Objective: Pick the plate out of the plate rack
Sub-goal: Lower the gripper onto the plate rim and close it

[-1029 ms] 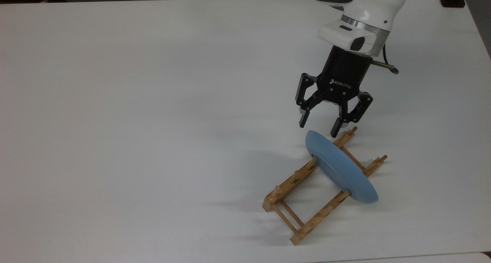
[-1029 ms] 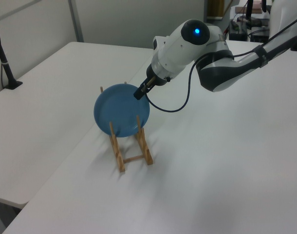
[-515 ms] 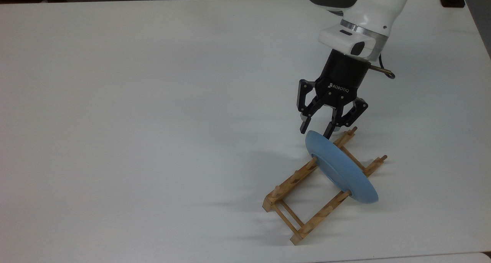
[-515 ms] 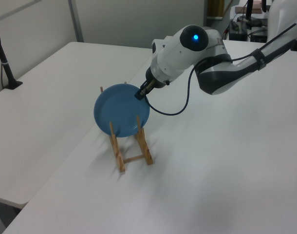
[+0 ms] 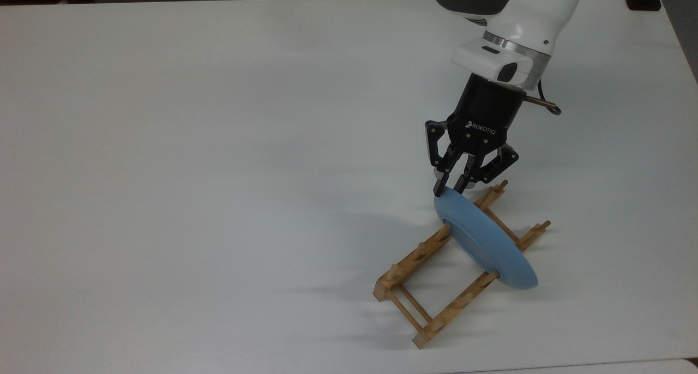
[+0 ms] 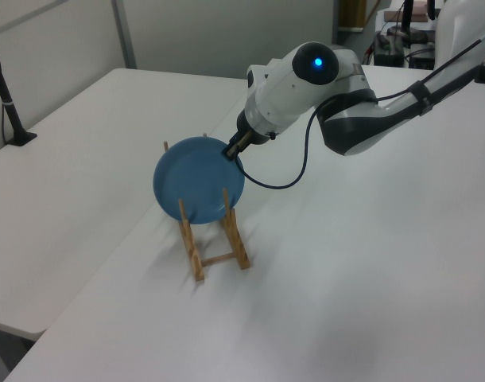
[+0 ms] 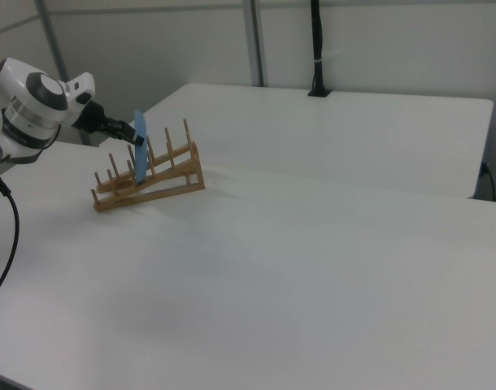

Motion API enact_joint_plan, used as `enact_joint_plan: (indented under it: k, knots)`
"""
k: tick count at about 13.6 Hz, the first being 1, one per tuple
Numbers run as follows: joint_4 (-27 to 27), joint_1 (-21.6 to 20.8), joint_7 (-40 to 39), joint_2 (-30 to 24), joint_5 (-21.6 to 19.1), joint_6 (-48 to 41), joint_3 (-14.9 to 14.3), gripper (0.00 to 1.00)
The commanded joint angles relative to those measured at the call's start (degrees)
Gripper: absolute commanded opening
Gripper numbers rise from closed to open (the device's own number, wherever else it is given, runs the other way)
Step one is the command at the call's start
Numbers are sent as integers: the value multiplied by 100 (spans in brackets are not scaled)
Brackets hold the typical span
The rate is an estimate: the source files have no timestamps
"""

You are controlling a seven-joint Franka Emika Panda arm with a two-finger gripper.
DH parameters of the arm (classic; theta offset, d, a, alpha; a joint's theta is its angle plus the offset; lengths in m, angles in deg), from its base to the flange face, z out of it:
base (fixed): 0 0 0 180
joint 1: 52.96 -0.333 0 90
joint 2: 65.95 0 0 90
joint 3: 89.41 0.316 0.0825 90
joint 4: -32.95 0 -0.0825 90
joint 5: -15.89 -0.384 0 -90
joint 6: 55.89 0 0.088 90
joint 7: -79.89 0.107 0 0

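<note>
Top view, gripper [image 5: 448, 188] nearly closed, fingers around plate [image 5: 484, 243] rim, plate upright in plate rack [image 5: 436, 278]

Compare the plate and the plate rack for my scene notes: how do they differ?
The plate is matte light blue and round; the plate rack is light-brown wood, built of long rails with pegs. The plate stands on edge, its top rim between the gripper fingers; the rack lies along the white table. Both stay together, plate slotted between pegs.
</note>
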Motion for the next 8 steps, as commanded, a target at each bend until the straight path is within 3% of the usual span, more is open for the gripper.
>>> enact_joint_plan:
  k: [1, 5, 8]
  knots:
    - [111, -23, 109, 82, 254, 195, -86, 17]
    - [84, -23, 109, 82, 439, 186, -86, 1]
    - [75, -23, 100, 73, 492, 186, -86, 0]
